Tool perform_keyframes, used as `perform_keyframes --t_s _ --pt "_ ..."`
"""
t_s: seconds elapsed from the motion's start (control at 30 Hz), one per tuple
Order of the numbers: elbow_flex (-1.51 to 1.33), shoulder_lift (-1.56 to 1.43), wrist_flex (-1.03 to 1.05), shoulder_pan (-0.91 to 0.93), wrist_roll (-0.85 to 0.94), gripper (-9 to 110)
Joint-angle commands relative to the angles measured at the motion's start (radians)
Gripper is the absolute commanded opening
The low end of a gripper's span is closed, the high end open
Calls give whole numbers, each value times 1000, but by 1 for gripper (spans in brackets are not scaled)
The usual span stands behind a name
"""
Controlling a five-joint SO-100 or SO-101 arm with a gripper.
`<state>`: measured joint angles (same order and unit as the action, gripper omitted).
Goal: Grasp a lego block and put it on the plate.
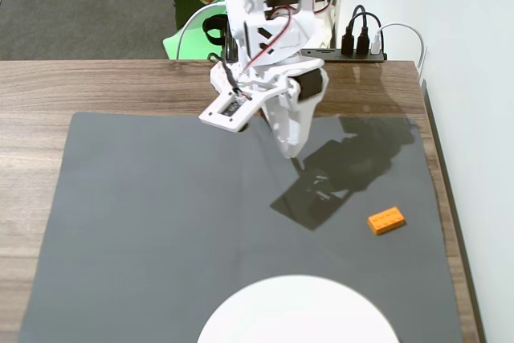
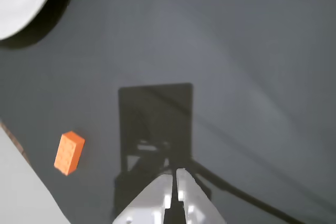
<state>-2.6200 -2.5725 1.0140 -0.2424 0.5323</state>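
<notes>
The orange lego block (image 1: 386, 220) lies on the grey mat toward the right side in the fixed view; the wrist view shows the same lego block (image 2: 69, 152) at lower left. The white plate (image 1: 298, 311) sits at the bottom edge of the mat, and a slice of the plate (image 2: 23, 1) fills the wrist view's top left corner. My white gripper (image 1: 292, 153) hangs above the mat's far part, well away from the block and the plate. In the wrist view the gripper (image 2: 174, 174) has its fingers pressed together with nothing between them.
A dark grey mat (image 1: 161, 214) covers the wooden table (image 1: 48, 86). A white wall (image 1: 474, 78) borders the table's right edge. Black plugs and cables (image 1: 357, 42) sit to the right of the arm's base.
</notes>
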Motion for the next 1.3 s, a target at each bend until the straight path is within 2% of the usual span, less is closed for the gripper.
perform_keyframes --t_s 0.0,0.13,0.43,0.87,1.27 --pt "74 34 15 -29 3 1" --pt "127 61 44 -72 -52 1" --pt "276 193 97 -210 -314 1" --pt "403 364 98 -298 -601 1" --pt "491 500 118 -273 -641 1"
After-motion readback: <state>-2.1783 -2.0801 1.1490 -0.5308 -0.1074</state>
